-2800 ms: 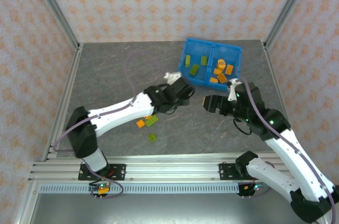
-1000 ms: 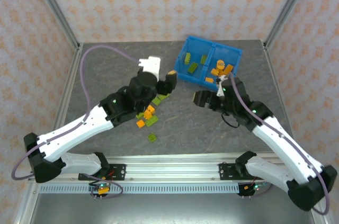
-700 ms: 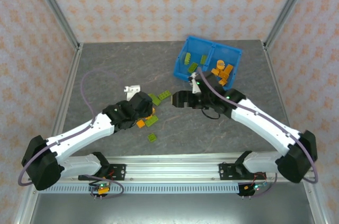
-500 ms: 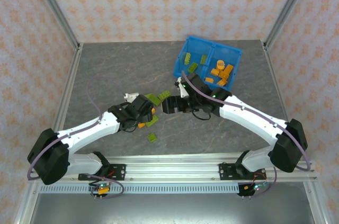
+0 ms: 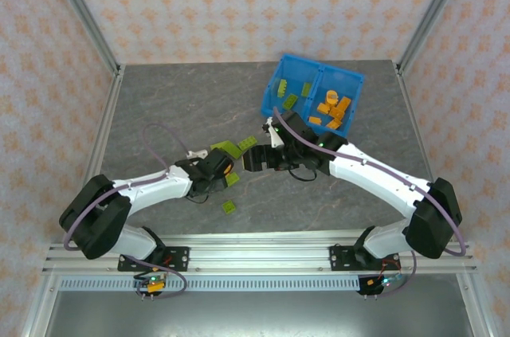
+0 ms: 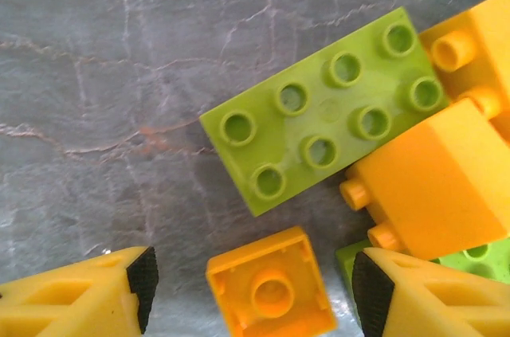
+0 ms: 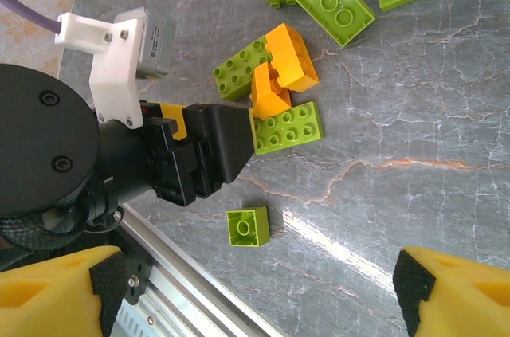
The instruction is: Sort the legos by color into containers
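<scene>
A bright blue rectangular plastic bin (image 5: 280, 117) sits toward the far right corner of the grey marbled desk (image 5: 159, 114). Lime green studded bricks (image 5: 291, 99) lie in its left compartment and orange studded bricks (image 5: 335, 106) in its right. Loose legos (image 5: 231, 148) lie near the desk's middle.

The left gripper (image 6: 253, 289) is low over them, its yellow fingers spread either side of a small orange square brick (image 6: 271, 293) lying upside down, with a gap on each side. A lime green eight-stud brick (image 6: 327, 110) lies just beyond, touching larger orange blocks (image 6: 438, 182) that crowd the right finger.

The right gripper (image 7: 255, 289) hangs spread wide and empty, just beside the left one. A small green square brick (image 7: 248, 227) lies apart from the pile, toward the near edge.
</scene>
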Controlling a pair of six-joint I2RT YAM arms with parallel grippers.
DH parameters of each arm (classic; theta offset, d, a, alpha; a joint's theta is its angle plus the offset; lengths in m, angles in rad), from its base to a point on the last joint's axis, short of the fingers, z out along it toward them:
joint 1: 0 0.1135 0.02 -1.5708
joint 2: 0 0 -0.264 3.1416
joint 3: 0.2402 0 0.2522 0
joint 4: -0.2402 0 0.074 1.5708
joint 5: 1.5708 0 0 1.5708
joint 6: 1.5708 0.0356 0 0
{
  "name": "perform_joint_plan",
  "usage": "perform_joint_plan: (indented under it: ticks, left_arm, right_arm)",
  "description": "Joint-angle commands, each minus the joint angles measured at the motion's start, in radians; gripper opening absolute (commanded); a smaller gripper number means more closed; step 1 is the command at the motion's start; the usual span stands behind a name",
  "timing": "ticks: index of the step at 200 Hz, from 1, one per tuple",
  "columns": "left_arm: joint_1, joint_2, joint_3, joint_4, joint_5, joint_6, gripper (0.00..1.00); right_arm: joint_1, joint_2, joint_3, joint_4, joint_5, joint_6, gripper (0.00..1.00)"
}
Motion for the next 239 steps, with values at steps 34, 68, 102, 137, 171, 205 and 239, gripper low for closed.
perform_joint_plan:
  ticks: [34, 68, 102, 137, 171, 205, 239]
  left_arm:
    - [0.011, 0.063, -0.006, 0.030, -0.044, -0.025, 0.57]
    - [0.011, 0.053, -0.021, -0.016, -0.035, -0.043, 0.49]
    - [0.011, -0.018, -0.053, -0.069, -0.029, -0.033, 0.49]
    - [0.010, -0.046, -0.074, -0.097, -0.007, 0.021, 0.49]
    - [0.011, -0.035, -0.083, -0.092, 0.017, 0.034, 0.44]
    - [0.011, -0.052, -0.087, -0.084, 0.066, 0.034, 0.36]
    - [0.009, -0.101, -0.051, -0.125, 0.066, 0.055, 0.32]
  right_arm:
    - [0.003, -0.005, 0.017, -0.024, 0.018, 0.013, 0.88]
    - [0.003, -0.003, 0.020, -0.030, 0.038, 0.021, 0.88]
    - [0.003, 0.008, 0.033, -0.029, 0.043, 0.020, 0.88]
    - [0.003, 0.025, 0.041, -0.022, 0.037, 0.021, 0.88]
    - [0.003, 0.021, 0.038, -0.023, 0.037, 0.033, 0.87]
    - [0.004, -0.026, 0.005, -0.035, 0.060, 0.036, 0.87]
    - [0.003, -0.071, -0.024, -0.034, 0.096, 0.044, 0.87]
